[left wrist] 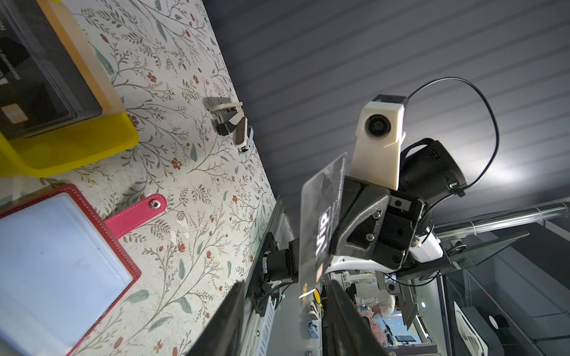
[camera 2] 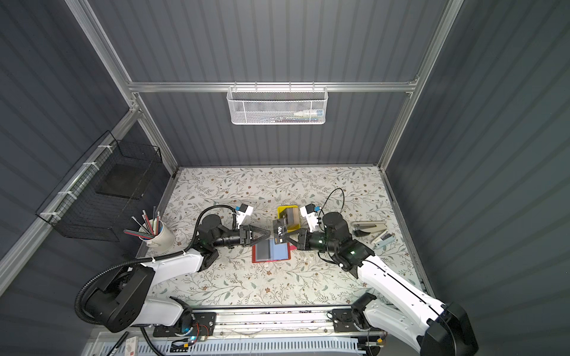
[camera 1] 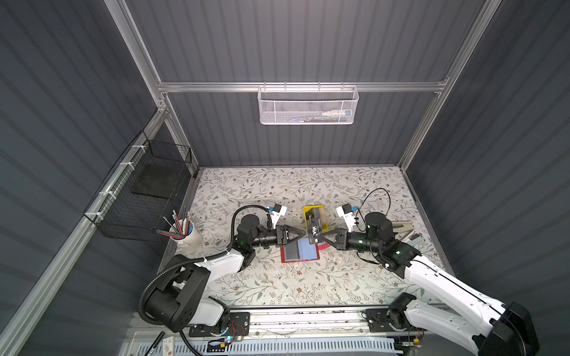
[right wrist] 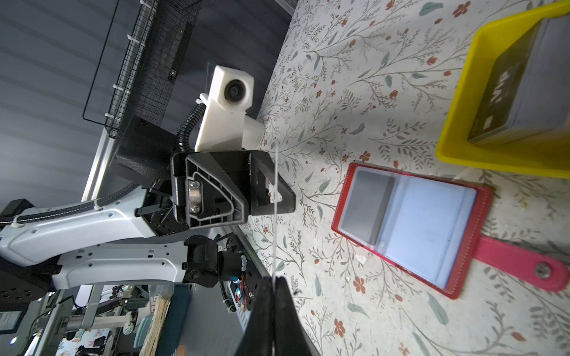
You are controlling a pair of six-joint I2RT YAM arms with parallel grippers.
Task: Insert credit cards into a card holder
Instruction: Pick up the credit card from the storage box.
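You had the right gripper (camera 1: 322,238) clamped tight on a thin dark grey plastic credit card (camera 1: 314,232) with white "Vip" lettering, held on edge above the table. Your left gripper (camera 1: 303,233) faced it tip to tip, jaws partly open and gripping nothing. The card's free end sat right at those jaws; I couldn't tell whether it touched. The small red leather-like card holder (camera 1: 299,253) lay open flat on the floral tabletop (camera 1: 277,191) directly under both sets of jaws, bluish clear sleeves up, pink snap strap (left wrist: 138,212) under your right jaws. A stack of dark cards (right wrist: 509,101) sat in a small yellow plastic tray (right wrist: 462,154) just beyond the jaws.
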